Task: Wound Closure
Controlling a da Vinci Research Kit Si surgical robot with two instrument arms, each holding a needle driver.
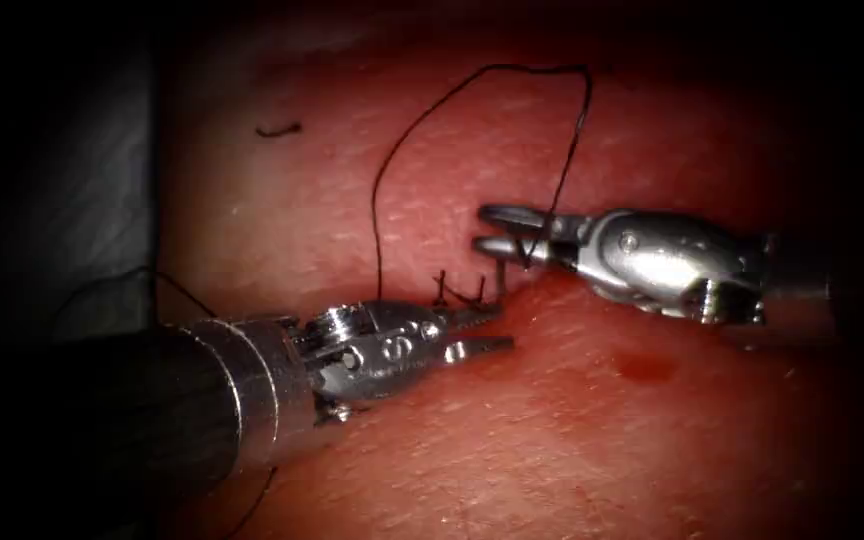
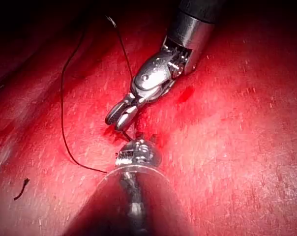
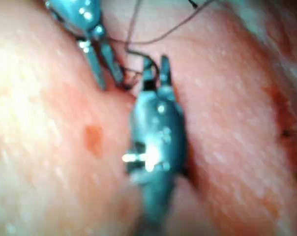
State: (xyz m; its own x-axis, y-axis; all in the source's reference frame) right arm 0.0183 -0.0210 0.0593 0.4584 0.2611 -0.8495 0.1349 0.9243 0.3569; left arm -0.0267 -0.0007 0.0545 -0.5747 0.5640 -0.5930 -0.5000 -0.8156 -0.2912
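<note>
Nearest, the left tool [image 1: 480, 330] lies at the cut [image 1: 472, 297], jaws parted, gripping nothing visible.
Just beyond, the right tool [image 1: 487, 230] has jaws slightly apart around the thread [image 1: 377, 210], which loops over the tissue [image 1: 652, 450]; the needle cannot be made out.

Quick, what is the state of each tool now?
Left tool: open, holding nothing.
Right tool: slightly open, with the thread passing between its jaws.

The left tool [image 1: 477, 330] is reaching in from the frame's lower left with jaws parted, holding nothing, while the right tool [image 1: 492, 230] is entering from the right, level, its jaws slightly apart around the thread [image 1: 422, 115].
</note>
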